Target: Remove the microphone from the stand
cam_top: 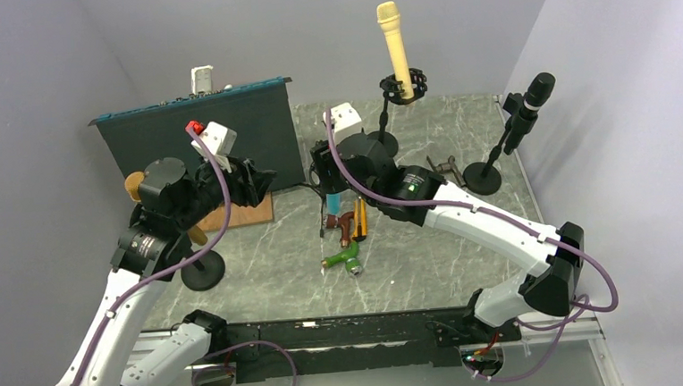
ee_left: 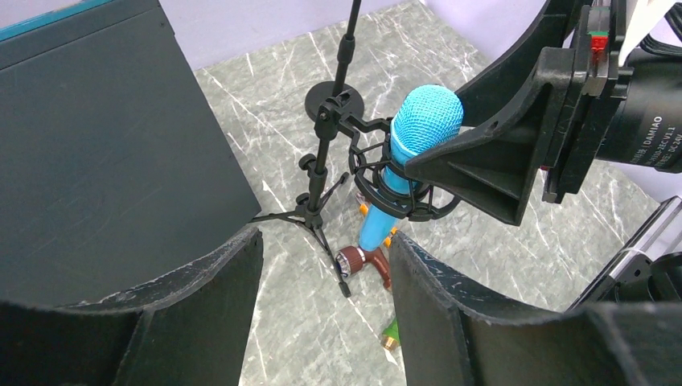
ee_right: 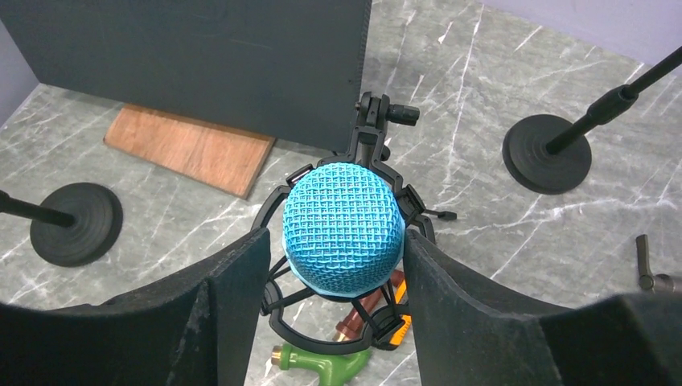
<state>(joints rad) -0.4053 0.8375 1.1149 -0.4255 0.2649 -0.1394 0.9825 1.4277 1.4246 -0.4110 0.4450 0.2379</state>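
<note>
Right gripper (ee_right: 336,241), fingers spread, is straddling the mic (ee_right: 342,215) sitting in the mount (ee_left: 358,178) on the stand (ee_left: 318,169); left gripper (ee_left: 323,241) is hovering spread. Board (ee_right: 201,56), block (ee_right: 193,149), tools (ee_right: 322,363) and other stands (ee_right: 543,153) are crowding the marble table (ee_right: 482,241) between lilac walls (cam_top: 310,25).

Between the right gripper's (ee_right: 334,249) matt black, scuffed fingers (ee_right: 229,305), the mic (ee_right: 342,217) has a head of woven blue mesh, likely metal. The mount (ee_right: 277,193) around it looks like black plastic. Beyond the gripper, the counter (ee_right: 482,112) is smooth veined stone, the panel (ee_right: 201,64) is matt and the plank (ee_right: 193,153) is bare wood.
</note>
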